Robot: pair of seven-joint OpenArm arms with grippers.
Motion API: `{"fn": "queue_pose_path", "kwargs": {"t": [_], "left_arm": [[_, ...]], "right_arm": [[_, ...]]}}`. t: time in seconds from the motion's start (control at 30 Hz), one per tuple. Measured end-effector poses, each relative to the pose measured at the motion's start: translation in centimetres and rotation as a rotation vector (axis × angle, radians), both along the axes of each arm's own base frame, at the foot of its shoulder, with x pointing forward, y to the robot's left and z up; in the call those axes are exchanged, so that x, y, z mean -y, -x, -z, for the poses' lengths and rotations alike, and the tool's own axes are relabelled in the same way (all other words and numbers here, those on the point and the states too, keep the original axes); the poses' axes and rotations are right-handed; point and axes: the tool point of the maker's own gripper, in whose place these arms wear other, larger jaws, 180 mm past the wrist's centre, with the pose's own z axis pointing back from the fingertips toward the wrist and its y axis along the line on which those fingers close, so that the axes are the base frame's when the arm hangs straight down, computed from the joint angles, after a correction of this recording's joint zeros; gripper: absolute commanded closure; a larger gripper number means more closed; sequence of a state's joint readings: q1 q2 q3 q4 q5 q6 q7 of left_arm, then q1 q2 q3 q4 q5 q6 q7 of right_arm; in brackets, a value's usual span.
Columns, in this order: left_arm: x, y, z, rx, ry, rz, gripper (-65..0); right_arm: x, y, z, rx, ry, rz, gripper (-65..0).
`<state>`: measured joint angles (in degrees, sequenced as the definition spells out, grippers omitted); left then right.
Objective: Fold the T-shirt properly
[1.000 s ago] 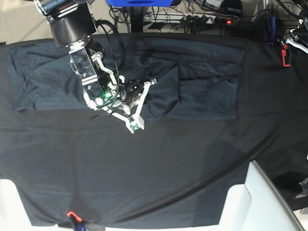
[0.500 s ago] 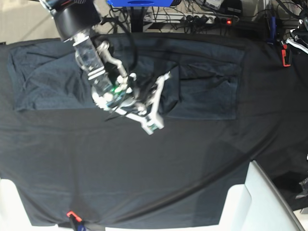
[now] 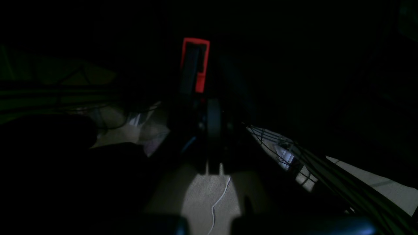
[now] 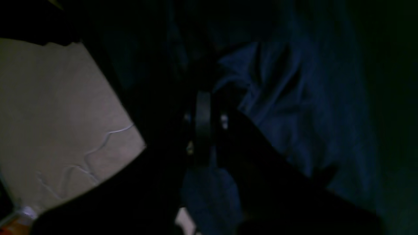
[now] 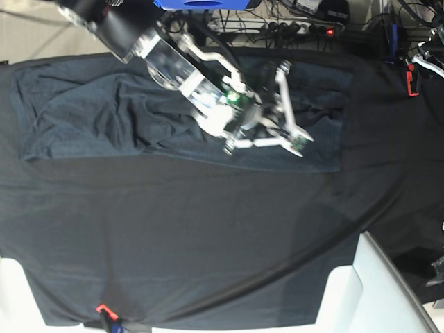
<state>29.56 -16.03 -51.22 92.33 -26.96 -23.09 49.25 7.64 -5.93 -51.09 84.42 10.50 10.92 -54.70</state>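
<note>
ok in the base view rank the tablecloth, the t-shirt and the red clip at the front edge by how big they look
1. black tablecloth
2. T-shirt
3. red clip, far the smallest

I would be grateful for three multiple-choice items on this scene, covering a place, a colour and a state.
1. In the base view, where does the T-shirt lie on the tablecloth?
A. Along the far side, toward the top of the view
B. Along the near edge, at the bottom of the view
C. Hanging off the right end

2. What colour is the T-shirt?
A. White
B. Red
C. Dark slate blue-grey

3. How does the right tool stand?
A. Wide open
B. Shut
C. Out of every view

Answers:
1 A, as the shirt spreads across the upper part of the cloth, with bare cloth below it.
2 C, as it shows blue-grey against the blacker cloth.
3 B, as the right wrist view shows its fingers together, over the shirt.
</note>
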Motion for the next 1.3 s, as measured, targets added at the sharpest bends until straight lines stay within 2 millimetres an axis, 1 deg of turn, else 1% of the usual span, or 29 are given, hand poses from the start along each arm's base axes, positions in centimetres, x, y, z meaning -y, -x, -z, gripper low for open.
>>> {"fn": "queue_pose_path", "kwargs": {"t": [0.07, 0.2, 0.33, 0.4, 0.47, 0.5, 0.53, 0.6, 0.63, 0.73, 0.77, 0.8, 0.87, 0.9, 0.97, 1.03, 1.07, 1.1, 1.13, 1.17, 1.2, 1.23, 1.3], "left_arm": [[0.7, -0.3, 0.4, -0.008, 0.014, 0.020, 0.0], [1.5, -0.5, 0.9, -0.014, 0.029, 0.038, 0.0], [2.0, -0.7, 1.2, -0.016, 0.039, 0.054, 0.0], [2.1, -0.8, 1.2, -0.015, 0.039, 0.053, 0.0], [2.0, -1.3, 1.1, -0.005, 0.038, 0.052, 0.0], [2.0, -1.7, 1.0, 0.004, 0.039, 0.052, 0.0], [2.0, -2.0, 0.9, 0.013, 0.038, 0.052, 0.0], [2.0, -2.3, 0.7, 0.026, 0.038, 0.053, 0.0], [2.0, -2.3, 0.8, 0.023, 0.038, 0.052, 0.0], [2.0, -2.1, 0.9, 0.016, 0.040, 0.049, 0.0], [2.0, -2.3, 0.9, 0.019, 0.040, 0.049, 0.0], [2.0, -2.5, 0.8, 0.026, 0.040, 0.049, 0.0], [2.0, -2.5, 0.8, 0.029, 0.042, 0.049, 0.0], [2.0, -2.5, 0.8, 0.028, 0.043, 0.049, 0.0], [2.0, -2.4, 0.8, 0.023, 0.043, 0.048, 0.0], [2.1, -2.5, 0.8, 0.024, 0.042, 0.051, 0.0], [2.2, -2.6, 0.9, 0.022, 0.041, 0.058, 0.0], [2.4, -2.7, 0.9, 0.022, 0.046, 0.067, 0.0], [2.7, -2.6, 0.9, 0.020, 0.049, 0.073, 0.0], [3.0, -2.8, 0.8, 0.026, 0.050, 0.079, -6.1], [3.4, -3.0, 0.6, 0.037, 0.055, 0.090, -15.0], [4.0, -3.5, 0.5, 0.067, 0.081, 0.096, -24.4], [6.1, -4.6, 0.2, 0.144, 0.174, 0.181, -43.8]], "right_arm": [[-0.5, -0.2, 0.1, 0.012, -0.018, -0.006, -0.6], [-0.3, -0.5, 0.9, 0.010, -0.010, -0.004, -0.6], [-0.4, -1.1, 0.7, 0.031, -0.010, -0.011, -0.8], [-1.2, -1.0, 0.2, 0.056, -0.037, -0.032, -0.9], [-2.4, -0.4, -0.3, 0.084, -0.070, -0.072, -1.1], [-2.9, 0.0, -0.5, 0.094, -0.085, -0.092, -2.1], [-3.3, 0.5, -0.5, 0.100, -0.085, -0.117, -4.5], [-4.0, 1.5, -0.6, 0.117, -0.084, -0.169, -12.5], [-4.5, 1.9, -0.7, 0.127, -0.093, -0.191, -17.6], [-5.8, 3.7, -1.0, 0.142, -0.103, -0.272, -35.6], [-6.1, 3.9, -1.2, 0.137, -0.111, -0.277, -42.0], [-6.1, 3.8, -1.3, 0.140, -0.114, -0.277, -47.3], [-5.8, 3.0, -1.4, 0.143, -0.112, -0.251, -56.1], [-5.5, 2.4, -1.4, 0.142, -0.114, -0.230, -58.4], [-4.5, 0.4, -2.5, 0.153, -0.141, -0.158, -59.1], [-2.4, -2.1, -4.2, 0.177, -0.200, -0.041, -59.1], [-0.5, -3.3, -4.7, 0.195, -0.214, 0.026, -59.1], [1.8, -4.2, -4.7, 0.199, -0.207, 0.094, -59.1], [4.3, -4.5, -4.3, 0.191, -0.203, 0.165, -59.1], [6.9, -4.5, -3.7, 0.183, -0.182, 0.233, -59.1], [9.1, -4.3, -3.2, 0.167, -0.167, 0.288, -59.1], [10.8, -3.5, -2.6, 0.146, -0.157, 0.327, -59.1], [13.9, -2.6, -1.6, 0.121, -0.134, 0.405, -59.1]]}}
